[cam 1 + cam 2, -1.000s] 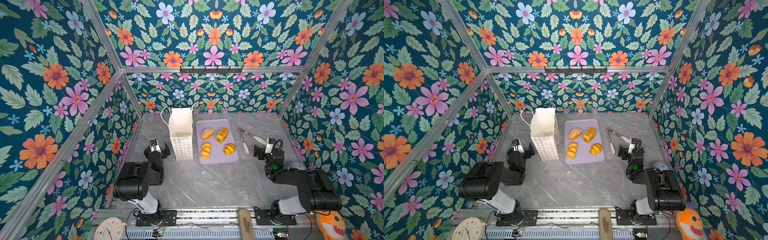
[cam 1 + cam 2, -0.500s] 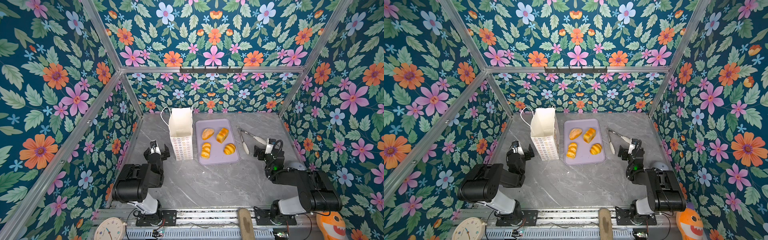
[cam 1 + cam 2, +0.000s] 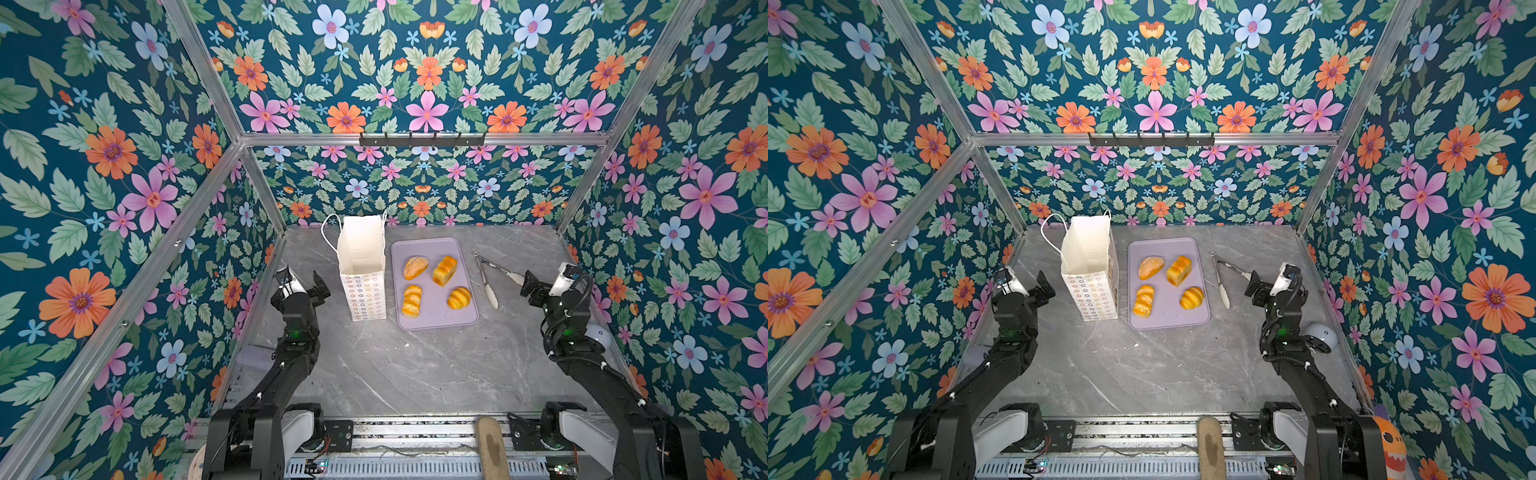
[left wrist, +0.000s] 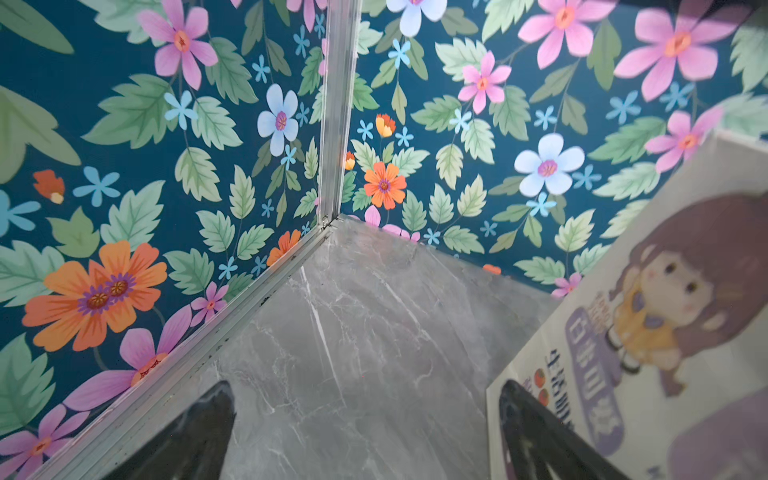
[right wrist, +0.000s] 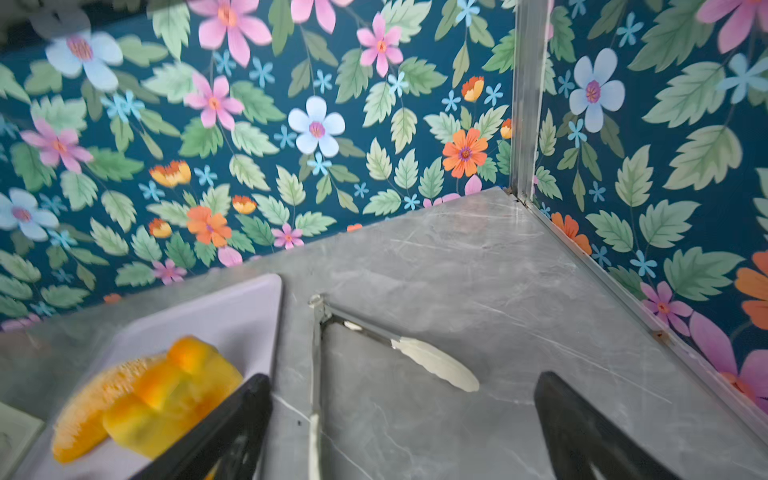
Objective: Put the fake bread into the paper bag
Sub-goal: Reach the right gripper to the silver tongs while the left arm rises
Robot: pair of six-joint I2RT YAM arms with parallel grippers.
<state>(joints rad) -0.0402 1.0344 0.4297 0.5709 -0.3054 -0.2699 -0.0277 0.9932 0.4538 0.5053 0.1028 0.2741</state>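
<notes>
Both jaws stand spread wide with nothing between them, your left gripper (image 3: 305,282) just beside the tall white paper bag with cord handles (image 3: 365,291) and your right gripper (image 3: 533,289) near the white-tipped metal tongs (image 3: 491,296). Four glossy golden-orange toy breads (image 3: 444,270) lie apart on the flat lilac tray (image 3: 432,245) just beside the bag; they look light, smooth and slippery, so pinch each across its narrow middle. In the right wrist view they are blurred and half hidden by a finger, and the bag's floor is hard to make out.
</notes>
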